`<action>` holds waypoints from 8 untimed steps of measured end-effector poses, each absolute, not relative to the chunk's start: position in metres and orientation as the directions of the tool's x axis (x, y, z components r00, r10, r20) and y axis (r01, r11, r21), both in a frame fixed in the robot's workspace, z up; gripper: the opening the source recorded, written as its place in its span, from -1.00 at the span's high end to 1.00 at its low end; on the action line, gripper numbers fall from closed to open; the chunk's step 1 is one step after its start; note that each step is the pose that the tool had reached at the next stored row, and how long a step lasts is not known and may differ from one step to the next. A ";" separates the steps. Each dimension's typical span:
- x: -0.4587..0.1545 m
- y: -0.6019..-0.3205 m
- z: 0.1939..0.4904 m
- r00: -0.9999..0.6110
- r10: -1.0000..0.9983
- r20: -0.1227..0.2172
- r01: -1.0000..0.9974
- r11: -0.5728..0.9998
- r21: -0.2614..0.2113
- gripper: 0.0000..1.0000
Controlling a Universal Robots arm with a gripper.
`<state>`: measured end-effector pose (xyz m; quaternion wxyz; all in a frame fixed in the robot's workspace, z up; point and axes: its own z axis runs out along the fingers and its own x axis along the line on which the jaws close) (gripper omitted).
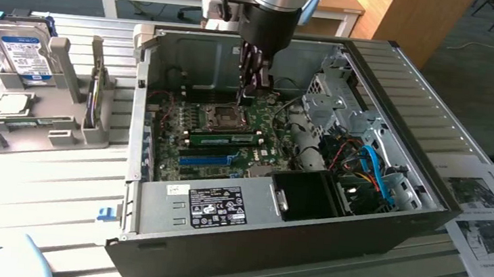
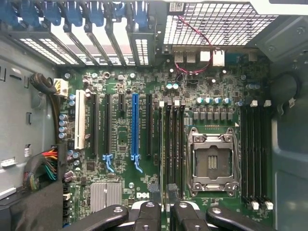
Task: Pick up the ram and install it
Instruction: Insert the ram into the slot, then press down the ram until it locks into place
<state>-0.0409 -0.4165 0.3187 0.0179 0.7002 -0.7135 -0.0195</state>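
PC case (image 1: 414, 93) lies on its side on the slatted worktop (image 1: 43, 187), side panel off, motherboard (image 1: 167, 165) facing up. The arm reaches down into it from above. The tool (image 1: 249, 96) hangs over the board w/ its tips clear of the parts; in the ext. view it sits just past the CPU socket (image 1: 227, 116). Tool is partly open: in the wrist view its fingers (image 2: 147, 214) stand w/ a narrow gap between them, and it has hold of nothing. The ram (image 1: 224, 138), a green strip w/ dark chips, stands on edge in a black slot between the CPU socket and the long blue slot (image 1: 204, 159). It runs parallel to both, sits lower than the tool and is apart from it. The wrist view looks straight down on the board. There the tool (image 2: 166, 214) lines up w/ the bank of black slots (image 2: 172, 144) between the blue slot (image 2: 134, 125) and the CPU socket (image 2: 212, 161). A 2nd slot bank (image 2: 255, 154) lies on the socket's other side, and a white slot (image 2: 80, 120) lies beyond the blue one. On the ext. view's left of the case, a grey holder (image 1: 38, 135) on the worktop carries a silver, blue-labelled hard drive (image 1: 22, 49) standing upright. On the ext. view's right, printed sheets (image 1: 484, 216) lie beside the case. Inside the case, a black shroud (image 1: 309, 195) sits near the labelled end, w/ blue cables (image 1: 373, 168) just beside it.
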 end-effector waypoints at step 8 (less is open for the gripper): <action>-0.041 -0.416 0.320 -0.019 -1.000 -0.002 -0.998 0.019 0.053 0.63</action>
